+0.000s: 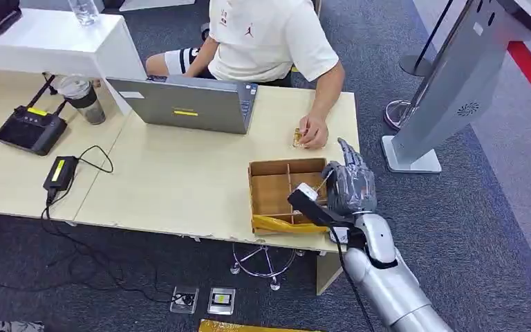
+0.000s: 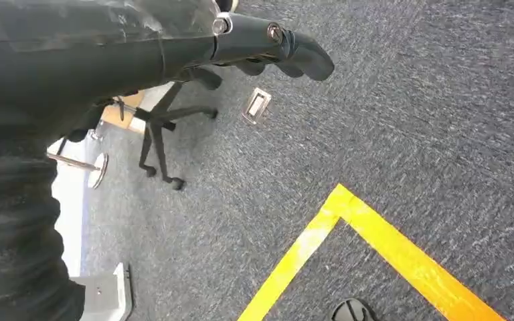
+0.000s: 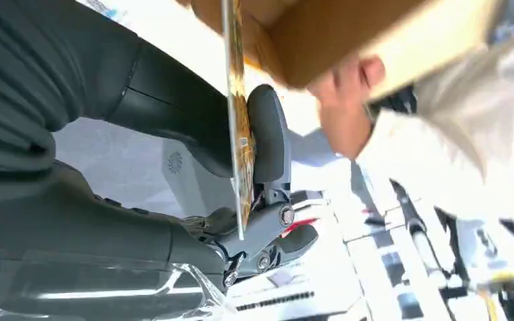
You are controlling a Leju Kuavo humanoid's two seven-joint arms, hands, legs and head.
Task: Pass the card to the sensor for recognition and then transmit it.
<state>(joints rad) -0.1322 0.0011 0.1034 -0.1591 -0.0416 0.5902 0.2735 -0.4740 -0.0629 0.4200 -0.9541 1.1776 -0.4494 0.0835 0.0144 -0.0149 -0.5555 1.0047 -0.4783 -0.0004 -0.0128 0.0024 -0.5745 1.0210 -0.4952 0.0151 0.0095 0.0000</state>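
- The card [image 3: 239, 127] is seen edge-on, clamped between the right hand's [image 1: 350, 185] thumb and fingers [image 3: 268, 134].
- The left hand [image 2: 268, 40] is held over carpet, fingers extended, nothing gripped.

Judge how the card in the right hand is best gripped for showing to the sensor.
By one edge, flat faces pinched between thumb and fingers, as the right hand holds it over the cardboard box. The card is thin and rigid and shows edge-on, so gripping across its faces likely leaves most of it free.
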